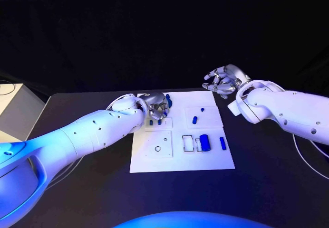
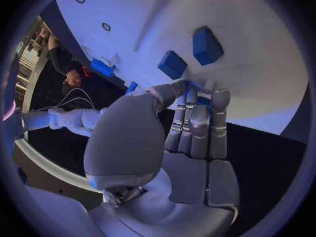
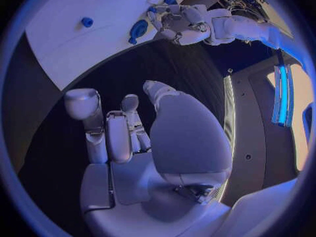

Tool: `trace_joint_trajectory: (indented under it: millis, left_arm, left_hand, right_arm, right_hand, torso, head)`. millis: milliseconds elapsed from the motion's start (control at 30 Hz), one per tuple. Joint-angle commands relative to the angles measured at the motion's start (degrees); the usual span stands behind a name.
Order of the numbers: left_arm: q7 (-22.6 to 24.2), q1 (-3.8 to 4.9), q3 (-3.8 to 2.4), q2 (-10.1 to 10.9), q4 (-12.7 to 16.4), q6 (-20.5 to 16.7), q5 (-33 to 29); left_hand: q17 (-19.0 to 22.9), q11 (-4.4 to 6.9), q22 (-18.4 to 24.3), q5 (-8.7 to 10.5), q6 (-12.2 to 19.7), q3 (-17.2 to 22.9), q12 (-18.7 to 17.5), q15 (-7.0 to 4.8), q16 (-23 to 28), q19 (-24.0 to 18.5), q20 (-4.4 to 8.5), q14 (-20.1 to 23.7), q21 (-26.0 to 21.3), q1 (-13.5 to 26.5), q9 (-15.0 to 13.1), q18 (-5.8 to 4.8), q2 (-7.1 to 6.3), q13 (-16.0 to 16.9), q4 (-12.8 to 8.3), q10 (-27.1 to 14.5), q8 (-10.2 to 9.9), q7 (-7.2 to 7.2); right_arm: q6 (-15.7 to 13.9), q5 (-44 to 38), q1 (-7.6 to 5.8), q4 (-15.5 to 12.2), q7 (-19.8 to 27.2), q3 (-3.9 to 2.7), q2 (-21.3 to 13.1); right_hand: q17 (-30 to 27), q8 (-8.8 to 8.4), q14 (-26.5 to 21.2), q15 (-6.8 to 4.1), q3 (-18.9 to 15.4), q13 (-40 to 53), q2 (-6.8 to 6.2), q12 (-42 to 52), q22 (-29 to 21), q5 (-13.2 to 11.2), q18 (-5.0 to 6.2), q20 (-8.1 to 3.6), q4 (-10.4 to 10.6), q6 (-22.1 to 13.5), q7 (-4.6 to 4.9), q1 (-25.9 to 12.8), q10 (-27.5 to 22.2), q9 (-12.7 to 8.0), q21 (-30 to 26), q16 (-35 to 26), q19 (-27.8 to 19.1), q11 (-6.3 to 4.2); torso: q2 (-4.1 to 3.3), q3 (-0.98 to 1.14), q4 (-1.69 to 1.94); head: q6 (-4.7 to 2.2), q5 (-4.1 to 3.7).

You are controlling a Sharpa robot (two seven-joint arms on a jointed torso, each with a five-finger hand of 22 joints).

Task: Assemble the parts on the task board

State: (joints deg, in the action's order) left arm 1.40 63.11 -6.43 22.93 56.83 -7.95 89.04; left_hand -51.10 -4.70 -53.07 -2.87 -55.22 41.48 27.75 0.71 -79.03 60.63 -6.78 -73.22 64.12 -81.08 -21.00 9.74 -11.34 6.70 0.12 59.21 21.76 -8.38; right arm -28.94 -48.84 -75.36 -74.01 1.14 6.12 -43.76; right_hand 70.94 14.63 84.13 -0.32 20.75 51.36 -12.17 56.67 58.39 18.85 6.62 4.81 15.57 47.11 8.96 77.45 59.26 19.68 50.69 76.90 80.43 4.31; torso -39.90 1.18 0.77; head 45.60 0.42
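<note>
So the left hand [image 1: 155, 105] is down over the far-left part of the white task board [image 1: 206, 159], fingers bunched together with the tips on a small blue part [image 2: 199, 99], though I can't tell if it's actually gripping it. Two blue blocks [image 2: 191, 55] sit just beside those fingertips. The right hand [image 1: 223, 80] hovers off the board's far-right corner, fingers loosely curled and holding nothing.

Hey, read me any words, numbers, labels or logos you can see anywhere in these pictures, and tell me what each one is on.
There is no readable text.
The task board carries only outlined shapes, a circle and rectangles, with no letters or numbers.
The blue parts bear no markings.
The left robot hand, right robot hand and both arms show no legible label or brand.
</note>
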Motion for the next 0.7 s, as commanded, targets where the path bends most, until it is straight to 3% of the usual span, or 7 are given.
trace_joint_trajectory:
  millis: [33,200,333,467,700]
  left_arm:
    - [1.9,-0.05,-0.09,0.6,1.2,-2.3,-2.5]
    - [1.9,-0.13,-0.99,1.8,3.0,-2.4,-3.6]
    - [1.8,-0.21,-2.49,3.1,5.2,-2.2,-4.6]
    - [1.5,-0.31,-3.55,4.2,6.5,-1.8,-5.2]
    - [0.7,-0.47,-4.12,5.8,7.2,0.5,-5.7]
  left_hand:
    - [-0.1,-0.03,-0.4,-0.11,-0.4,0.1,-0.8,-0.02,-0.2,0.4,0.01,-0.6,0.4,0.2,-0.1,-0.8,0.61,-0.1,-0.5,0.8,-0.5,-0.05]
    - [0.0,-0.1,-0.5,-0.11,-0.5,0.1,-1.6,0.05,-0.2,0.4,-0.03,-0.7,0.5,0.5,-0.2,-0.79,0.66,-0.2,-0.6,1.1,-0.8,-0.13]
    - [0.0,-0.13,-0.6,-0.11,-0.5,0.2,-2.0,0.08,-0.2,0.4,-0.06,-0.8,0.6,0.6,-0.2,-0.81,0.68,-0.3,-0.6,1.2,-1.0,-0.16]
    - [-0.1,-0.14,-0.7,-0.11,-0.5,0.2,-2.1,0.09,-0.3,0.5,-0.07,-0.8,0.7,0.6,-0.2,-0.83,0.72,-0.3,-0.6,1.3,-1.0,-0.17]
    - [-0.3,-0.13,-0.8,-0.11,-0.6,0.2,-2.4,0.1,-0.4,0.5,-0.09,-0.9,0.8,0.7,-0.3,-0.86,0.76,-0.3,-0.6,1.5,-1.1,-0.18]
  right_arm:
    - [0.3,0.0,-0.01,-0.1,0.7,-0.03,0.0]
    - [0.3,0.0,-0.01,-0.1,0.7,-0.03,-0.1]
    - [0.3,0.0,-0.01,-0.1,0.6,-0.03,-0.2]
    - [0.4,0.0,-0.01,-0.1,0.6,-0.03,-0.2]
    - [0.4,0.1,-0.01,0.0,0.6,-0.02,-0.3]
  right_hand:
    - [0.0,0.29,0.8,-0.39,0.3,0.0,-0.52,-0.1,0.0,0.4,0.89,0.0,0.0,-0.1,0.31,0.0,0.1,0.0,-0.1,-0.2,0.2,-0.17]
    - [0.0,0.37,0.8,-0.41,0.3,-0.2,-0.57,-0.1,-0.1,0.4,0.88,-0.01,0.0,-0.1,0.29,-0.1,0.1,0.1,-0.2,-0.2,0.3,-0.18]
    - [0.0,0.37,0.8,-0.41,0.3,-0.2,-0.57,-0.1,-0.1,0.4,0.88,-0.01,0.0,-0.1,0.29,-0.1,0.1,0.1,-0.2,-0.2,0.3,-0.18]
    - [0.0,0.37,0.8,-0.41,0.3,-0.2,-0.57,-0.1,-0.1,0.4,0.88,-0.01,0.0,-0.1,0.29,-0.1,0.1,0.1,-0.2,-0.2,0.3,-0.18]
    - [0.0,0.37,0.8,-0.41,0.3,-0.2,-0.57,-0.1,-0.1,0.4,0.88,-0.01,0.0,-0.1,0.29,-0.1,0.1,0.1,-0.2,-0.2,0.3,-0.18]
  torso:
    - [-0.01,0.0,0.02]
    - [0.1,-0.03,0.09]
    - [0.15,-0.07,0.19]
    - [0.27,-0.07,0.3]
    - [0.32,-0.13,0.46]
  head:
    - [-0.03,-0.12]
    - [-0.07,-0.09]
    - [-0.1,-0.04]
    - [-0.2,0.21]
    - [-0.02,0.1]
